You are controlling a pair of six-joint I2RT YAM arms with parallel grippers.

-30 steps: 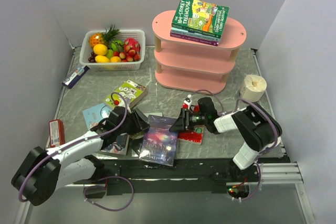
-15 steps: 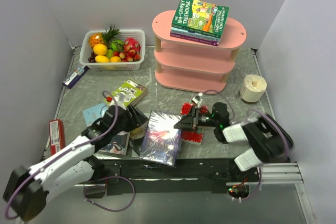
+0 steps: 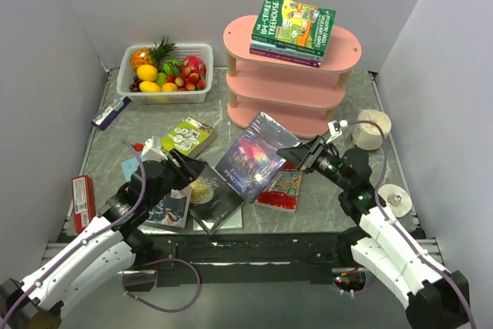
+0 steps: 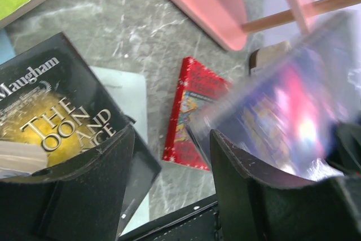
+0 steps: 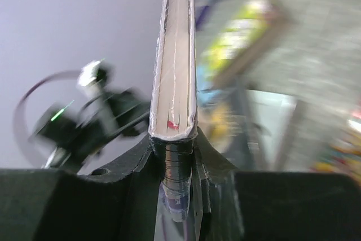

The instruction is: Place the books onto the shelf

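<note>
My right gripper (image 3: pixel 296 158) is shut on the dark galaxy book (image 3: pixel 258 156) and holds it tilted above the table, in front of the pink shelf (image 3: pixel 289 75). In the right wrist view the book's page edge (image 5: pixel 174 55) stands clamped in the right gripper (image 5: pixel 175 139). My left gripper (image 3: pixel 185 169) is open and holds nothing, over a black book (image 3: pixel 212 198). In the left wrist view the left gripper (image 4: pixel 172 145) frames the black book (image 4: pixel 39 122) and a red book (image 4: pixel 189 122). Treehouse books (image 3: pixel 293 28) lie on the shelf's top tier. Red (image 3: pixel 281 190), green (image 3: pixel 183 136) and light blue (image 3: pixel 142 166) books lie on the table.
A white fruit basket (image 3: pixel 166 71) stands at the back left. A blue-white carton (image 3: pixel 110 112) and a small red box (image 3: pixel 82 193) lie along the left edge. A paper roll (image 3: pixel 371 129) sits right of the shelf, a smaller roll (image 3: pixel 397 198) nearer me.
My right gripper shut on the galaxy book and lifted it off the table toward the shelf. My left gripper opened and rose, staying over the black book.
</note>
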